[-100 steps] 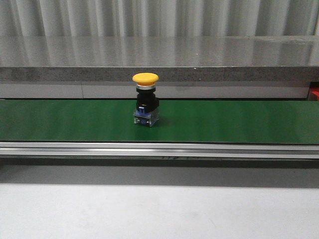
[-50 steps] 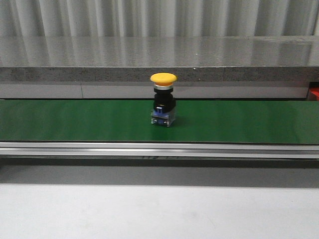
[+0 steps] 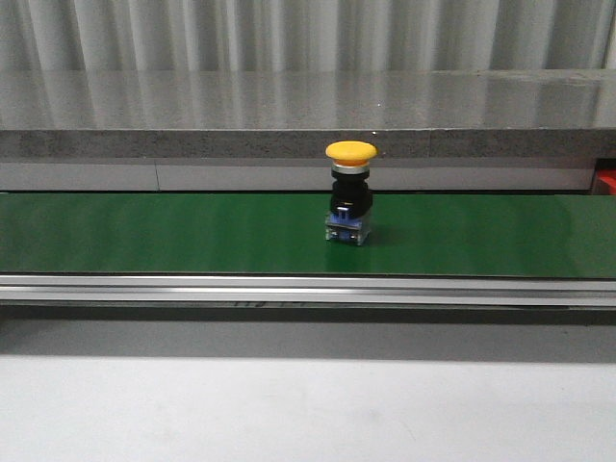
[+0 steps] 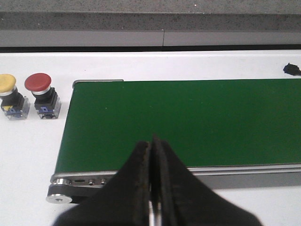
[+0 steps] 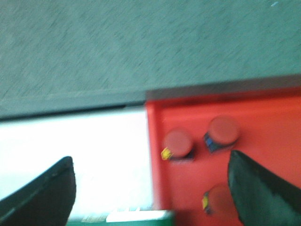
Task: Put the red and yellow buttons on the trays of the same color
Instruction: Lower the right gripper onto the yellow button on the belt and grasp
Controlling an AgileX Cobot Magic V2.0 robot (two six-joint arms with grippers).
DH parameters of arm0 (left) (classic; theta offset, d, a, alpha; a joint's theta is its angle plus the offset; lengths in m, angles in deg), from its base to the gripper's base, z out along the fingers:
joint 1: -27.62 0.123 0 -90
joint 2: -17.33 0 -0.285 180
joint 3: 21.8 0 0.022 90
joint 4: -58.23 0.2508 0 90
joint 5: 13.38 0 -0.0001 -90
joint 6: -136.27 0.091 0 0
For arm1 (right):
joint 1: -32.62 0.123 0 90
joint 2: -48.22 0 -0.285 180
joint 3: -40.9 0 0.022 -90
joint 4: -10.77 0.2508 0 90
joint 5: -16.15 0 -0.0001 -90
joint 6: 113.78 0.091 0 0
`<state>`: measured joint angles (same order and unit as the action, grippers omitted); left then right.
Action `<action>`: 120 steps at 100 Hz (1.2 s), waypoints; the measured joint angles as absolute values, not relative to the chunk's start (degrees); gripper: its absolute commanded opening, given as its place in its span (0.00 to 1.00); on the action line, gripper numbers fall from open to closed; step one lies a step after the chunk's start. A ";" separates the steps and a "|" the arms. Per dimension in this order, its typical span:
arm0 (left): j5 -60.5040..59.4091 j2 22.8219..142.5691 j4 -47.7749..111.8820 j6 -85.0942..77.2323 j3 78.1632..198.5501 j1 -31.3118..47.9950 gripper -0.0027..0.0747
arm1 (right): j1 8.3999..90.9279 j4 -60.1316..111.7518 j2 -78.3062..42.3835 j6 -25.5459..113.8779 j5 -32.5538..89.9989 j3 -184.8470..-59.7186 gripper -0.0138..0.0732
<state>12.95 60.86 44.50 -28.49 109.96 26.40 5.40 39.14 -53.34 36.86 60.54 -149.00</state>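
Observation:
A yellow button (image 3: 349, 193) with a black body stands upright on the green conveyor belt (image 3: 144, 231), a little right of centre in the front view. No gripper shows in that view. My left gripper (image 4: 153, 141) is shut and empty above the belt's near edge (image 4: 188, 122). Past the belt's end, a yellow button (image 4: 8, 89) and a red button (image 4: 40, 89) stand on the white table. My right gripper (image 5: 150, 181) is open and empty over the edge of the red tray (image 5: 263, 127), where three red buttons (image 5: 178, 145) sit. No yellow tray is in view.
A grey stone ledge (image 3: 308, 106) runs behind the belt. The belt's metal rail (image 3: 308, 287) runs along its front. A small black object (image 4: 292, 69) lies on the white table beyond the belt. A red corner (image 3: 606, 181) shows at the far right.
The yellow button on the belt has travelled to the right, from left of centre to right of centre. It stays upright.

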 measured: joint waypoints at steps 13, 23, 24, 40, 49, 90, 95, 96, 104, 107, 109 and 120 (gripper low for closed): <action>12.95 60.86 44.50 -28.49 109.96 26.40 0.01 | 9.17 39.14 -45.33 35.60 60.54 -138.71 0.90; 12.95 60.86 44.50 -28.49 109.96 26.40 0.01 | 12.57 39.14 -40.21 34.87 60.92 -131.60 0.90; 12.95 60.86 44.50 -28.49 109.96 26.40 0.01 | 13.12 39.14 -39.58 34.76 60.90 -131.20 0.90; 12.95 60.86 44.50 -28.49 109.96 26.40 0.01 | 19.63 39.14 -35.16 33.00 64.68 -125.20 0.90; 12.95 60.86 44.50 -28.49 109.96 26.40 0.01 | 23.09 39.14 -35.06 31.41 68.33 -124.56 0.90; 12.95 60.86 44.50 -28.49 109.96 26.40 0.01 | 38.53 39.14 -41.33 28.39 65.60 -124.43 0.90; 12.95 60.86 44.50 -28.49 109.96 26.40 0.01 | 39.63 39.14 -42.66 28.39 64.40 -124.43 0.90; 12.95 60.86 44.50 -28.49 109.96 26.40 0.01 | 39.89 39.14 -43.01 28.39 64.02 -124.43 0.90; 12.95 60.86 44.50 -28.49 109.96 26.40 0.01 | 41.34 39.14 -44.90 28.39 62.07 -124.43 0.90; 12.95 60.86 44.50 -28.49 109.96 26.40 0.01 | 41.85 39.14 -45.52 28.39 61.15 -124.43 0.90; 12.95 60.86 44.50 -28.49 109.96 26.40 0.01 | 42.20 39.14 -45.97 28.39 60.76 -124.43 0.90; 12.95 60.86 44.50 -28.49 109.96 26.40 0.01 | 43.76 39.14 -47.85 28.39 57.24 -124.43 0.90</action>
<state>12.95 60.86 44.50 -28.49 109.96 26.40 43.76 39.14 -47.85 28.39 57.24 -124.43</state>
